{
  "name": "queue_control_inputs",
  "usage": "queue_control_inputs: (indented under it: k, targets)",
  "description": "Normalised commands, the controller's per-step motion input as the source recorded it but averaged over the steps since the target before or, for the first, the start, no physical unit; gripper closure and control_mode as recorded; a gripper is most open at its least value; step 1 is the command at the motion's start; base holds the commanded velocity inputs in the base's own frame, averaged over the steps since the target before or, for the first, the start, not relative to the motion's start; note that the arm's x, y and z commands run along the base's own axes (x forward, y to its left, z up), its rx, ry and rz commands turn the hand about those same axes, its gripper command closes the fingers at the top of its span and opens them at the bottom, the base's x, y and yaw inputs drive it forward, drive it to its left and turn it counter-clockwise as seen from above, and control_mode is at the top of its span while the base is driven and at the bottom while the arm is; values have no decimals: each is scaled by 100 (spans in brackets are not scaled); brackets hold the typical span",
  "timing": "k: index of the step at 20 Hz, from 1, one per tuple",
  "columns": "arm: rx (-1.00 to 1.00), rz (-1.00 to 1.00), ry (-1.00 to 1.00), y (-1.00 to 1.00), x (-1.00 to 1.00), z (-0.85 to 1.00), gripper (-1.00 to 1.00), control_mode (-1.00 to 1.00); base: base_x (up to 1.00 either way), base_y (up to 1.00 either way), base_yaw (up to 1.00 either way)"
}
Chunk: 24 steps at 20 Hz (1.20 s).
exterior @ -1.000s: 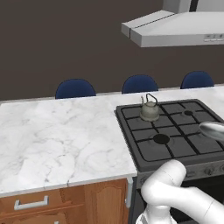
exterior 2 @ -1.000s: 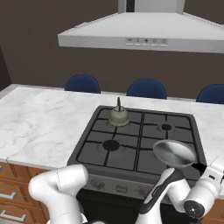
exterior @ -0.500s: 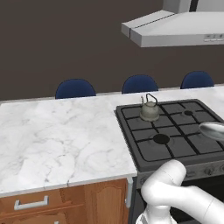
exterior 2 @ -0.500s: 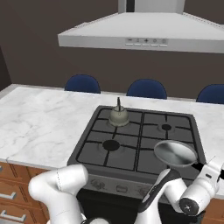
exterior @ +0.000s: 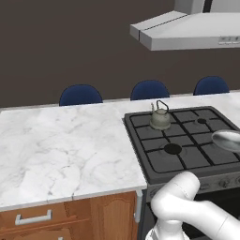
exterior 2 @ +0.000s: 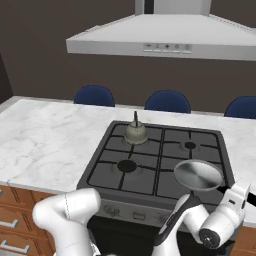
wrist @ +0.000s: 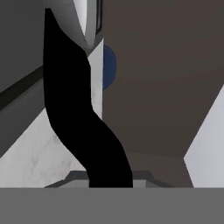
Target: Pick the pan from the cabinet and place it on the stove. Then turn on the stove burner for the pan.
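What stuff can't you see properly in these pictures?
- The pan: in the left base view the picture's right edge cuts it off.
- The gripper: in the right base view the white hand covers its fingertips. It holds the pan's black handle.
- The stove knobs: too small and dark to tell how they are turned; the arm hides some.
- The kettle: its spout shows, but too small to make out well.
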Motion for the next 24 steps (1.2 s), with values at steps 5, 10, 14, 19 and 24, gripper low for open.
queue_control_inputs:
  k: [5, 10, 14, 19, 24]
  targets:
    - [-1, 0, -1, 33, 35, 0, 100, -100, 0, 0, 0]
    - [-2, 0, 0, 45, 35, 0, 100, -100, 0, 0, 0]
    - [-1, 0, 0, 44, 35, 0, 100, -100, 0, 0, 0]
    - [0, 0, 0, 33, 43, 0, 100, -100, 0, 0, 0]
    - [0, 0, 0, 33, 41, -3, -100, -100, 0, 0, 0]
